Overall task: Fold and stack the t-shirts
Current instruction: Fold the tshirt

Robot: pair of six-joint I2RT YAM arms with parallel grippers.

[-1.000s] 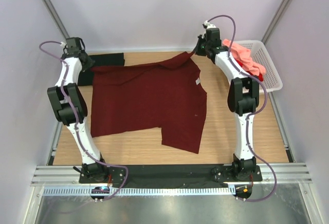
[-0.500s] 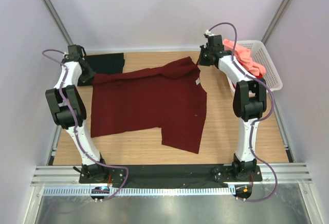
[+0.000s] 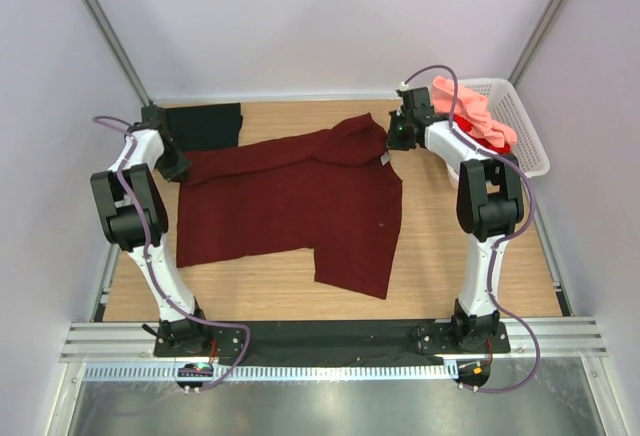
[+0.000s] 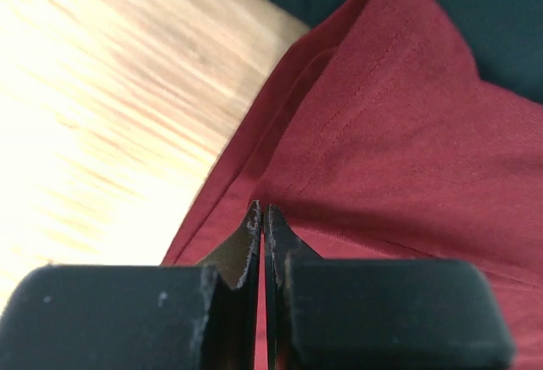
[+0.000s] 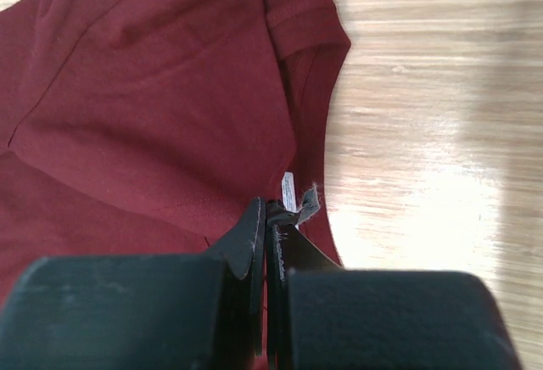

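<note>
The dark maroon t-shirt lies spread on the wooden table. My left gripper is shut on its far left edge; in the left wrist view maroon cloth sits between the jaws. My right gripper is shut on its far right edge; in the right wrist view it pinches the cloth beside the white neck label. The black t-shirt lies folded at the back left. The salmon pink t-shirt hangs over the basket, with a bit of bright red t-shirt under it.
The white lattice basket stands at the back right, close to my right arm. Bare wood shows to the right of the maroon shirt and along the near edge. Side walls close in the table.
Both grippers have come down and toward the near side from the back of the table, drawing the maroon shirt's far edge forward with them.
</note>
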